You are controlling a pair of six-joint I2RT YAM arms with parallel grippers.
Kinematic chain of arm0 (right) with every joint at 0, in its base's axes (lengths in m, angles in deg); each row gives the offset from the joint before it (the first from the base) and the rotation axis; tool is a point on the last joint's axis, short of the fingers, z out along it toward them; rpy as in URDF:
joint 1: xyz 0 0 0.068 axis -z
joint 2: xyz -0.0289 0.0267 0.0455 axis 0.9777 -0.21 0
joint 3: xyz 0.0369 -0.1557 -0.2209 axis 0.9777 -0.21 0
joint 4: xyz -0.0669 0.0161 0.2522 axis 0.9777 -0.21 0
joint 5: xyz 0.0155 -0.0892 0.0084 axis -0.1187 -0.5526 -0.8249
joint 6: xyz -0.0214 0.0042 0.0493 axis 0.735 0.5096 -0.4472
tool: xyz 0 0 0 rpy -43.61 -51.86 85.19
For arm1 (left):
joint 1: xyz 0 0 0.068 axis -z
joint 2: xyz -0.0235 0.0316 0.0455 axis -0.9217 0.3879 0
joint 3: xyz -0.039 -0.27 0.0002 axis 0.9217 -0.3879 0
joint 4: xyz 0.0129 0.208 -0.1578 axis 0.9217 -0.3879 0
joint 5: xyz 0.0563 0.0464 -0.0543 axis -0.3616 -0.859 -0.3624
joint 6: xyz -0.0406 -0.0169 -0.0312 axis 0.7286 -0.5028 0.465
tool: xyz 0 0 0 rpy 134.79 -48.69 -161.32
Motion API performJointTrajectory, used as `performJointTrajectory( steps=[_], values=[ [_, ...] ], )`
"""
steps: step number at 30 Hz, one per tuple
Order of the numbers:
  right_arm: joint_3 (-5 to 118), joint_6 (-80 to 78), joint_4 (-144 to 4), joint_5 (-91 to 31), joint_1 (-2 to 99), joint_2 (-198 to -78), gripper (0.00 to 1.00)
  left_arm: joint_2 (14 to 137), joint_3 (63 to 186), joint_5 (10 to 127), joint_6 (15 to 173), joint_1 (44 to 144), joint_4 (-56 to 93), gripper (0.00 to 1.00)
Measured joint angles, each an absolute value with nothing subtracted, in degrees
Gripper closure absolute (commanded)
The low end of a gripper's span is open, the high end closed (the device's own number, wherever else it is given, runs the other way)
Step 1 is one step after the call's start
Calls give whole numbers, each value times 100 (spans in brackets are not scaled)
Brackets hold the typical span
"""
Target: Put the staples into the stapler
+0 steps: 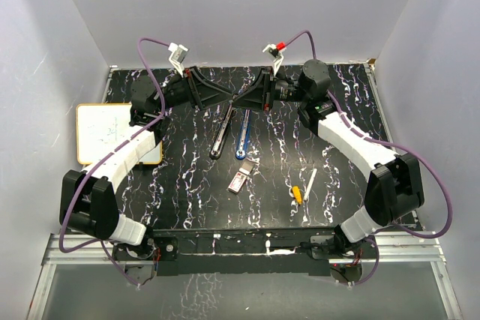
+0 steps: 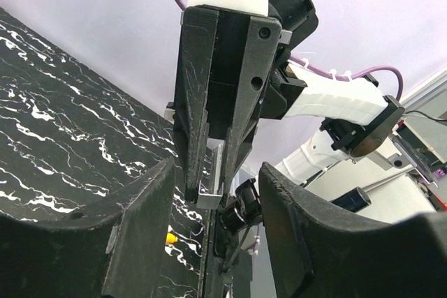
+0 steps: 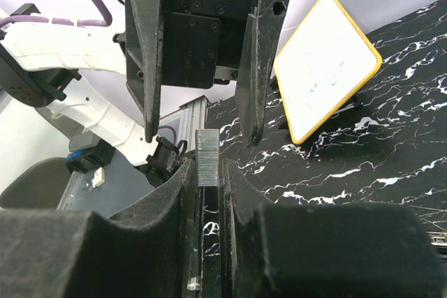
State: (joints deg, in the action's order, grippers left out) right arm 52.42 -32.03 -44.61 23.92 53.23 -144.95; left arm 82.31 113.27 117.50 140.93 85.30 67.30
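My two grippers meet tip to tip above the back middle of the table. In the right wrist view, my right gripper is shut on a short silver strip of staples that sticks up past its fingertips. My left gripper is open. Its jaws stand on either side of the right gripper's tips and of the strip's end, with a gap on each side. From above, the left gripper faces the right gripper. Below them lie a black stapler, a blue stapler and the red-and-white staples box.
A white pen and a small yellow piece lie right of the box. A whiteboard with a yellow rim sits at the table's left edge, under the left arm. White walls enclose the table on three sides.
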Motion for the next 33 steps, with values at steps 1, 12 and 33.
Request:
performJointTrajectory(
  steps=[1,12,33],
  values=[
    [5240,-3210,-4461,2383,5323,-14495,85,8231,11327,11750,14067,8530,6702,52],
    [5240,-3214,-4452,2327,5323,-14495,86,8231,11329,11743,13849,8530,6486,61],
    [5235,-3179,-4461,2254,5323,-14495,86,8231,11327,11741,13722,8541,6365,69]
  ],
)
